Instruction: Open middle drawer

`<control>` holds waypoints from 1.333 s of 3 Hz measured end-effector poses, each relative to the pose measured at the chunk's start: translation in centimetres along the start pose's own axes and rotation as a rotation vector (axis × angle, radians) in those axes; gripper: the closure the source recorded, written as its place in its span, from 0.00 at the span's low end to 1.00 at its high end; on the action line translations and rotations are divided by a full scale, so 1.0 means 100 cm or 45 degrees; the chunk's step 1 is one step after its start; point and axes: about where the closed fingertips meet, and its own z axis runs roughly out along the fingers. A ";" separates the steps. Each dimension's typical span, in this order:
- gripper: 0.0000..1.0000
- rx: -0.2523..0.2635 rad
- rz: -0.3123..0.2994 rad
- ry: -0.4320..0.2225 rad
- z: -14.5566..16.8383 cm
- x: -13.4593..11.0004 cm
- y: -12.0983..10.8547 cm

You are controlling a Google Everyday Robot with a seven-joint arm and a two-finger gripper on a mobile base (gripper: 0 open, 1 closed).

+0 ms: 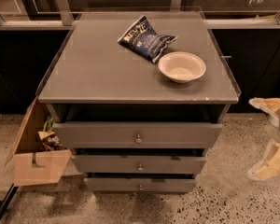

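A grey cabinet (107,78) holds three stacked grey drawers, each with a small round metal knob. The middle drawer (107,164) has the mid-sized front, with its knob (140,167) at centre. It lies between the taller top drawer (93,134) and the shortest bottom drawer (112,185). A dark gap shows above each front. My gripper (256,139) is at the right edge of the view, to the right of the cabinet at drawer height. Its pale fingers (270,106) are spread apart and hold nothing. It touches no drawer.
A blue chip bag (147,38) and a white bowl (182,66) lie on the cabinet top. An open cardboard box (35,164) with items inside stands on the speckled floor at the cabinet's left. A railing and dark panels run behind.
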 end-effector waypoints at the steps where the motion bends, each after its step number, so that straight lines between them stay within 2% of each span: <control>1: 0.00 -0.080 -0.008 -0.163 0.036 0.020 0.009; 3: 0.00 -0.050 -0.039 -0.139 0.034 0.018 0.017; 4: 0.00 -0.096 -0.004 -0.178 0.065 0.044 0.034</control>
